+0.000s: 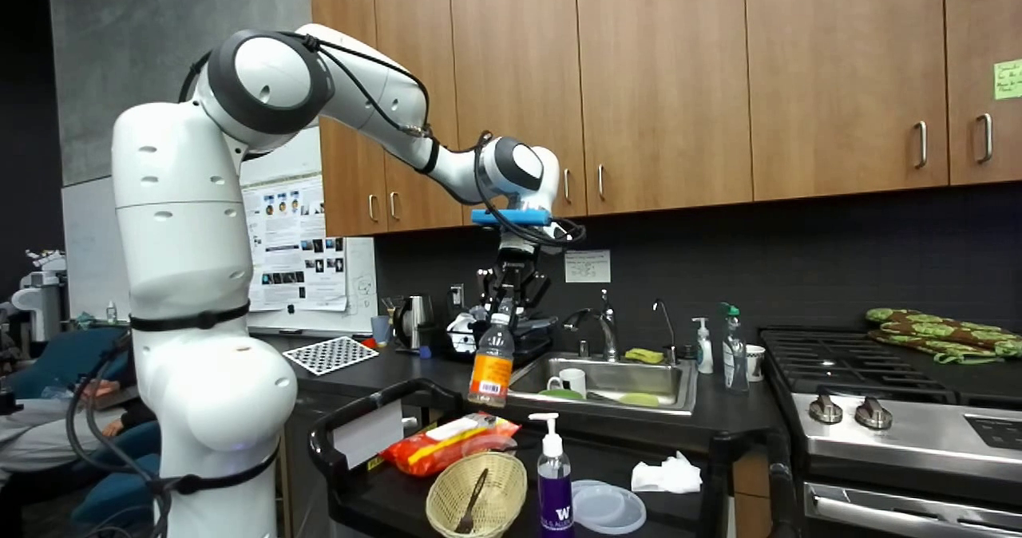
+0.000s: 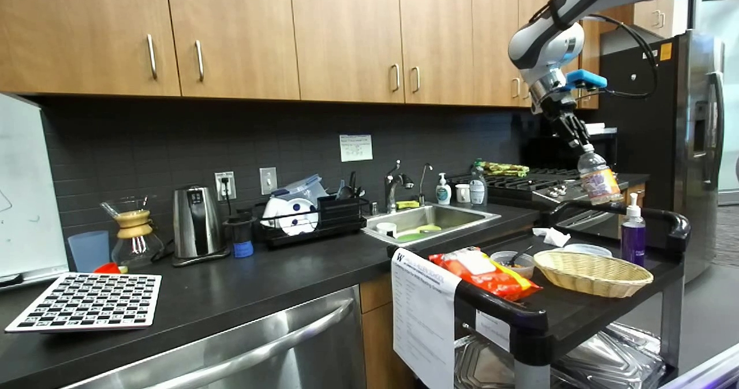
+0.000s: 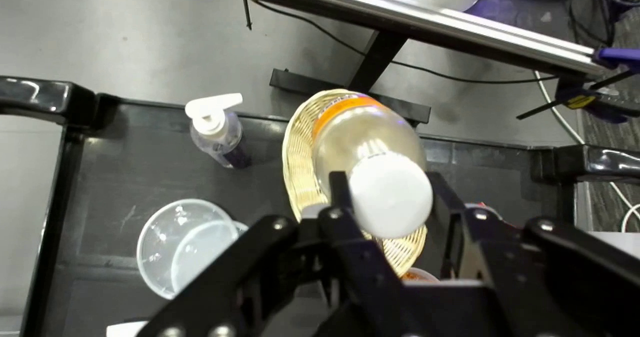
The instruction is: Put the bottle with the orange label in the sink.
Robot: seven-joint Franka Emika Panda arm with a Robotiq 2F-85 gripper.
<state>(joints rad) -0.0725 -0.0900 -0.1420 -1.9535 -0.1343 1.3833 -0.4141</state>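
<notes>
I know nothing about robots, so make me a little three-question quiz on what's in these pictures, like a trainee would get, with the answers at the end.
1. Fill in the blank: a white ___ is in the sink.
2. Which part of the bottle with the orange label does the gripper hold?
3. True or false: the bottle with the orange label is inside the sink.

Key:
1. mug
2. Its top, at the white cap
3. False; it hangs in the air.

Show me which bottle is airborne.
The orange-labelled bottle, in the gripper; the purple pump bottle stands on the cart, the white bottle and green-capped bottle beside the sink.
</notes>
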